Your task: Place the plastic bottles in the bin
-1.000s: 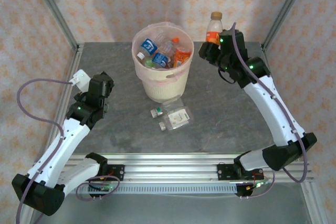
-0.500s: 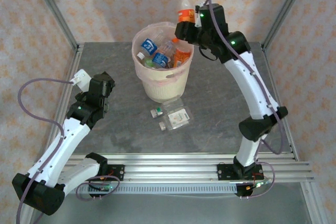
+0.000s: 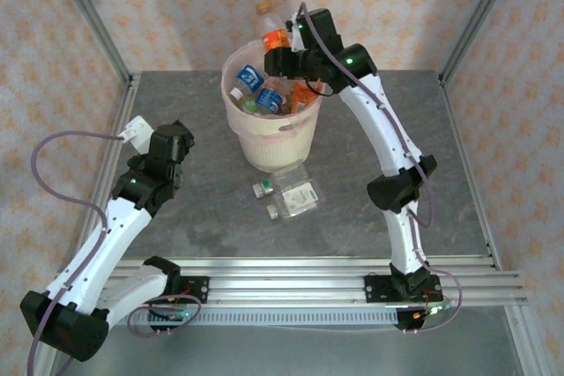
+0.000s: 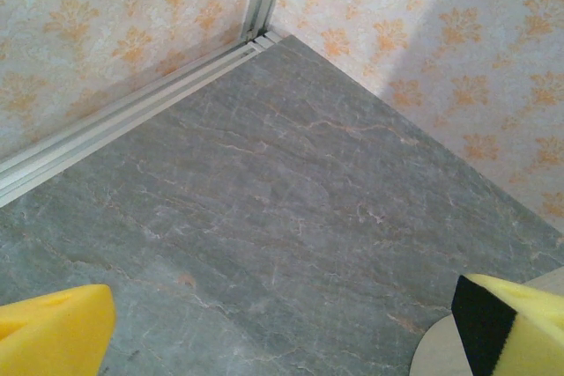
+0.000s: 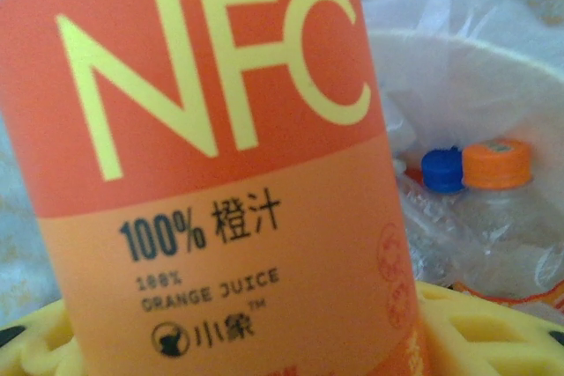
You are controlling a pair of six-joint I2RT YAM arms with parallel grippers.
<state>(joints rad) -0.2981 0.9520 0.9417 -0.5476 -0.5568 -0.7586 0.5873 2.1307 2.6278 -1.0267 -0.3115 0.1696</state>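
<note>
My right gripper (image 3: 282, 59) clamps the orange juice bottle (image 3: 270, 28) upright over the bin (image 3: 264, 143), at its twelve o'clock rim. Other bottles (image 3: 264, 94) lie inside. My left gripper (image 3: 167, 143) hangs spread wide at the bin's eight o'clock, holding nothing.

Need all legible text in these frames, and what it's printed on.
"NFC": orange bottle label, upper band
"100% 橙汁": same label
"100% ORANGE JUICE": same label
"小象" with TM: same label
Blue-labelled bottles in the bin: too small to read
Clear bottles beside the bin: too small to read
</note>
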